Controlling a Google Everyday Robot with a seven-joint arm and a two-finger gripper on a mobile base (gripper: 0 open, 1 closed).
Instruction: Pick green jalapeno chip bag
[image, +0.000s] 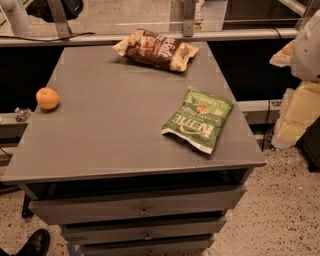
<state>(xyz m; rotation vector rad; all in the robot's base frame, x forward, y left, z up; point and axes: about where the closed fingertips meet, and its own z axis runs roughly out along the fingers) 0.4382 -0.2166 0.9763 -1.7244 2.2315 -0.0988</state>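
The green jalapeno chip bag (198, 120) lies flat on the right part of the grey cabinet top (110, 130), near its front right corner. Its white lettering reads upside down from here, and a small reddish patch sits near its far end. My gripper (296, 117) hangs at the right edge of the view, beyond the cabinet's right side. It shows as pale cream parts below the white arm (309, 45). It is well apart from the bag and holds nothing that I can see.
A brown-and-cream chip bag (156, 49) lies at the back of the cabinet top. An orange (47, 98) sits at the left edge. Drawers (140, 205) are below the top. A dark shoe (36, 244) is on the floor at bottom left.
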